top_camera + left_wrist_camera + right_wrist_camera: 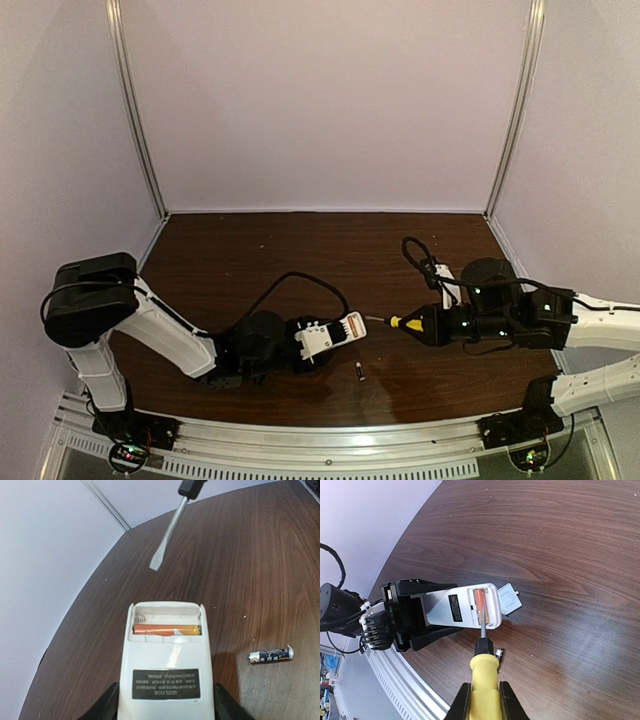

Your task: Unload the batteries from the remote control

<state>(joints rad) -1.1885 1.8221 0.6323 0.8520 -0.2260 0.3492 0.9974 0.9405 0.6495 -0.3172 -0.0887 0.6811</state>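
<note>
My left gripper (165, 702) is shut on the white remote control (167, 660), which lies back side up with its battery bay uncovered. One orange battery (165, 629) sits in the bay, and the slot beside it is empty. A dark battery (271, 655) with a pale end lies on the table to the remote's right (360, 371). My right gripper (484, 702) is shut on the yellow-handled screwdriver (484, 675). The screwdriver's flat tip (155, 565) hangs in the air just beyond the remote's open end, apart from it.
A small white flat cover piece (510, 599) lies on the brown table (250, 250) against the remote's far end. Pale walls with metal corner strips close in the table at the back and sides. A metal rail (330, 450) runs along the near edge.
</note>
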